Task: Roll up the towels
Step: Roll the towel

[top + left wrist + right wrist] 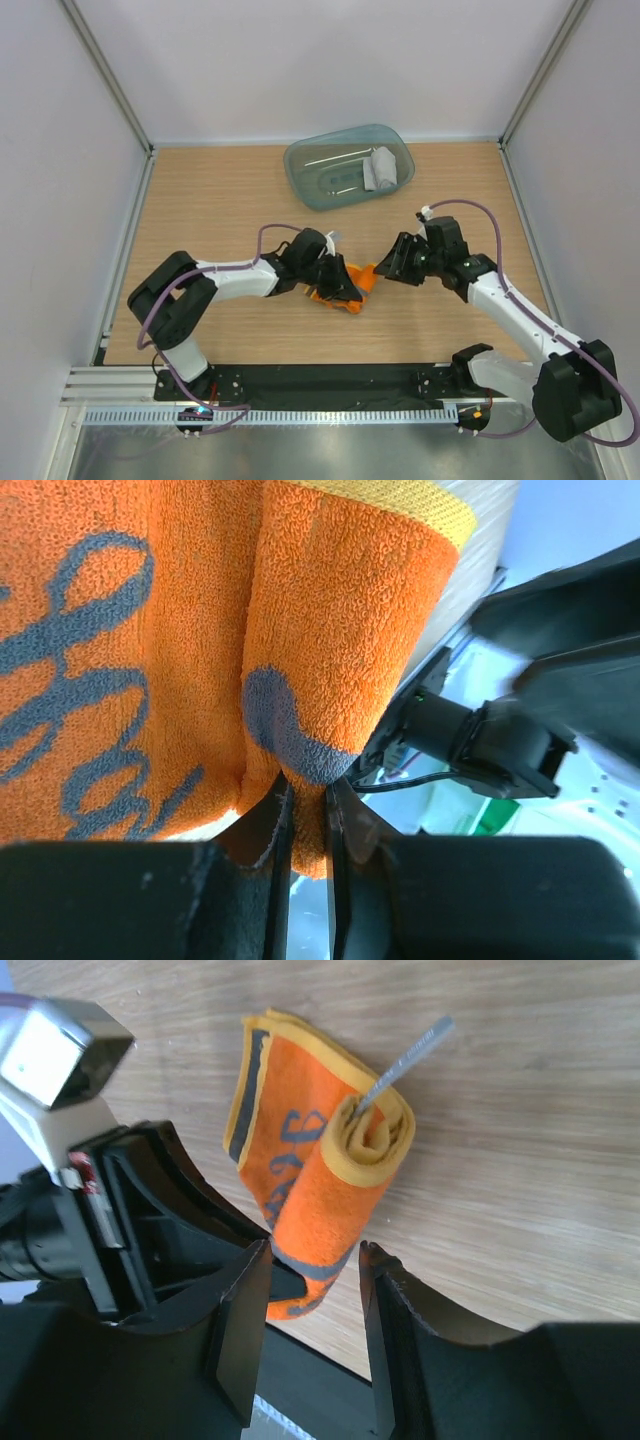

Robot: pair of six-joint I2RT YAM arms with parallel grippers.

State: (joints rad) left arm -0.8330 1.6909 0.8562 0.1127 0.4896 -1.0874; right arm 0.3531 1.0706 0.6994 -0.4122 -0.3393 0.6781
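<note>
While the left gripper pinches one end of the half-rolled orange towel mid-table, the right gripper gapes beside it; the second, grey towel lies in the one tray.

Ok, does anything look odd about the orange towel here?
A thin grey strip pokes out of the core of the partly rolled orange towel, slanting away from it; what it is I cannot tell. The left gripper is shut on a fold of the towel; the right gripper is open at the roll's end.
</note>
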